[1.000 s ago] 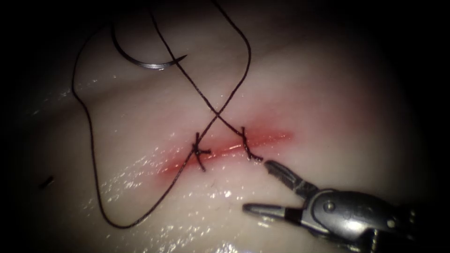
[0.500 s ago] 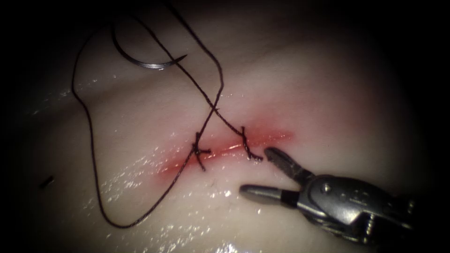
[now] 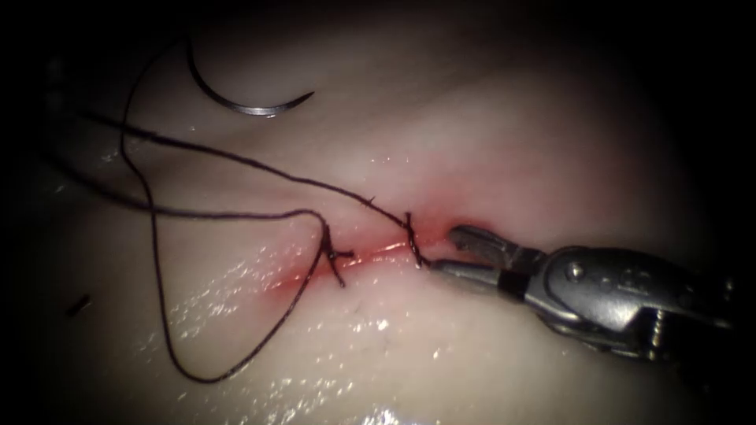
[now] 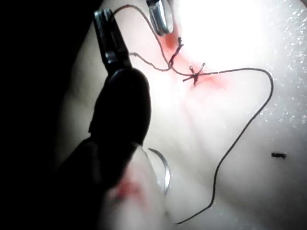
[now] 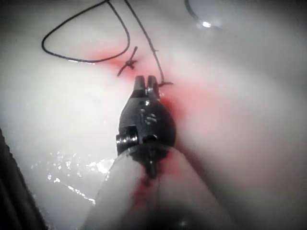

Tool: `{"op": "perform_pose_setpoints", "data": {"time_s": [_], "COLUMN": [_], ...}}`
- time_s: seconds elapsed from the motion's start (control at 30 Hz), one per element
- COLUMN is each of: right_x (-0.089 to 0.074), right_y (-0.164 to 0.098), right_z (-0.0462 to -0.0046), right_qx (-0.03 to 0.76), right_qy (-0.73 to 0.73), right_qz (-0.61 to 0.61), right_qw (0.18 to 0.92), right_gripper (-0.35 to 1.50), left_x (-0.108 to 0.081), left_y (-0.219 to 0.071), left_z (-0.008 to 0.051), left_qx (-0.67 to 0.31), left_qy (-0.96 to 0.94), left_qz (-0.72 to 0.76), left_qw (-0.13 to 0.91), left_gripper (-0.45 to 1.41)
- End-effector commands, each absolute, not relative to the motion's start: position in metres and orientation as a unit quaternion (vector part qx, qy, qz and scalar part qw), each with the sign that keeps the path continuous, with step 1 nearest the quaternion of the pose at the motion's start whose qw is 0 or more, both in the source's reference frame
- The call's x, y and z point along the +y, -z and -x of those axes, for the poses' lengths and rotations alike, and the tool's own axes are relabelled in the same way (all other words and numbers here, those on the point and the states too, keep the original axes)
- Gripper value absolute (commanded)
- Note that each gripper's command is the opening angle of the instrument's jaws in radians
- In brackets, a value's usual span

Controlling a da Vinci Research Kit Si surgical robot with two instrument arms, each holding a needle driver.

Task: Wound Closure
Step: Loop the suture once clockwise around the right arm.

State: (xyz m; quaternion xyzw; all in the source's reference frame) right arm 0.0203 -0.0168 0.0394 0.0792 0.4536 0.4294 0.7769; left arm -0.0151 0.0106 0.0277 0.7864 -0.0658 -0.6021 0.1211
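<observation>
- Your right pincer (image 3: 443,250) comes in low from the right and lies at the right end of the cut (image 3: 370,253). Its jaws are a little apart and hold nothing.
- The relation to mind: the short tail (image 3: 417,252) of the right-hand stitch lies straight ahead of that pincer, just to the left of its tips. The tip of the lower jaw touches the tail's lower end, or very nearly.
- The tail's long axis runs across the cut, near upright in the endoscope view, while the pincer's own axis lies along the cut. The two meet almost square.
- Your right arm is much the nearer to this tail. Your left pincer (image 4: 104,21) stands well away to the left of the cut.
- The left pincer's jaws look pressed together. From its wrist view they seem clamped on the thread (image 3: 236,161), though the thread is thin there and I would not swear to it.
- Two strands of that thread run out from the stitches towards the left. A slack loop of it lies on the tissue (image 3: 551,142) to the lower left.
- The left-hand stitch (image 3: 335,256) sits knotted on the cut, apart from the right pincer.
- The needle (image 3: 244,102) lies free on the tissue at the upper left, well apart from the cut. Neither tool holds it and it is not in the tissue.
- Red fluid (image 3: 457,220) stains the tissue around the right pincer's tips.
</observation>
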Motion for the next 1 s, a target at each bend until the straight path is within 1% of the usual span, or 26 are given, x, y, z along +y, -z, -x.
{"op": "perform_pose_setpoints", "data": {"time_s": [0.03, 0.23, 0.3, 0.37, 0.57, 0.9, 1.0], "right_x": [-0.016, -0.015, -0.015, -0.016, -0.014, -0.015, -0.014], "right_y": [-0.039, -0.039, -0.039, -0.04, -0.041, -0.043, -0.043], "right_z": [-0.0217, -0.0233, -0.0242, -0.026, -0.0281, -0.0333, -0.0338], "right_qx": [0.46, 0.474, 0.467, 0.453, 0.45, 0.478, 0.513], "right_qy": [-0.422, -0.393, -0.387, -0.377, -0.381, -0.353, -0.379], "right_qz": [-0.087, -0.097, -0.105, -0.109, -0.098, -0.11, -0.124], "right_qw": [0.776, 0.782, 0.788, 0.8, 0.801, 0.797, 0.76], "right_gripper": [-0.35, -0.35, -0.35, -0.35, -0.35, -0.35, -0.35], "left_x": [0.01, 0.007, 0.006, 0.006, 0.004, 0.004, 0.004], "left_y": [-0.029, -0.029, -0.029, -0.029, -0.029, -0.03, -0.031], "left_z": [0.016, 0.0183, 0.0188, 0.0196, 0.021, 0.0234, 0.0237], "left_qx": [-0.066, -0.044, -0.044, -0.042, -0.049, -0.072, -0.075], "left_qy": [0.602, 0.604, 0.603, 0.605, 0.605, 0.6, 0.599], "left_qz": [-0.786, -0.786, -0.786, -0.786, -0.785, -0.788, -0.789], "left_qw": [0.122, 0.126, 0.125, 0.124, 0.125, 0.114, 0.116], "left_gripper": [-0.45, -0.45, -0.45, -0.45, -0.45, -0.45, -0.45]}}
